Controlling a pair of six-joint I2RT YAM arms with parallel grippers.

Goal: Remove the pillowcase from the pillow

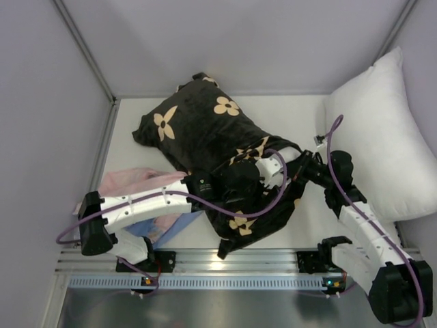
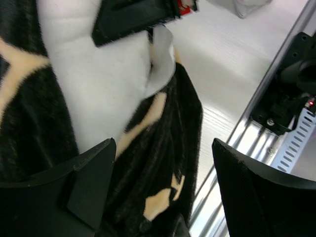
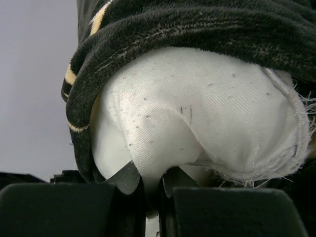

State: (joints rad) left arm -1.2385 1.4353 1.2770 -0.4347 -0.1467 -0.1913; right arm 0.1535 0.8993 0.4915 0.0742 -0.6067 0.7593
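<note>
The right gripper point(image 3: 150, 183) is clenched on a small fold of the white stuffed pillow point(image 3: 197, 113). This pillow bulges out of the open mouth of the black plush pillowcase with tan flowers point(image 1: 205, 130), which lies in the middle of the white table point(image 1: 307, 109). The left gripper point(image 2: 163, 153) hangs over the cover with its jaws spread, grasping nothing.

I judge that the pinch is thin, so the smooth woven cloth may slip out under a pull. As nothing holds the cover, it may also drag along with the pillow. The plush is thick and soft, and the pillow skin is tight, rounded and a little frayed at one edge.
</note>
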